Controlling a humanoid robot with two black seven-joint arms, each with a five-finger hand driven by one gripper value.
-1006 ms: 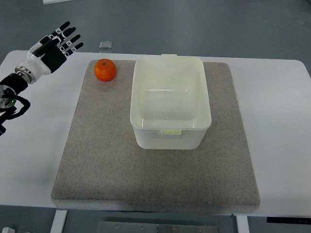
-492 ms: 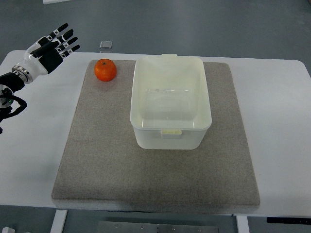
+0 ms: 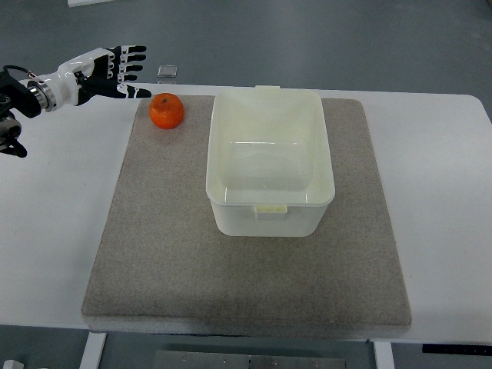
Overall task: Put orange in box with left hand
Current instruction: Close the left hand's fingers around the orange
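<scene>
White table (image 3: pixel 46 231) carries everything, with a grey mat (image 3: pixel 161 254) laid over its middle. Largest on the mat is the box (image 3: pixel 269 165), pale, translucent and empty, standing well off to the right of the hand, past the fruit.

Next in size comes the left hand (image 3: pixel 108 68), reaching in from the picture's left edge over the table's far corner. Its fingers (image 3: pixel 132 52) are spread and straight, pointing toward the right; it grips nothing.

Smallest is the orange (image 3: pixel 167 111), resting on the mat's far left corner, just beside the box's left wall but apart from it. From the hand it lies just ahead of the fingertips and a little nearer the robot, close but not touching. Being round, it offers no long axis to line up with. No right hand shows, so the left one alone is placed for the grasp; it probably needs only a short reach right and down before closing.
</scene>
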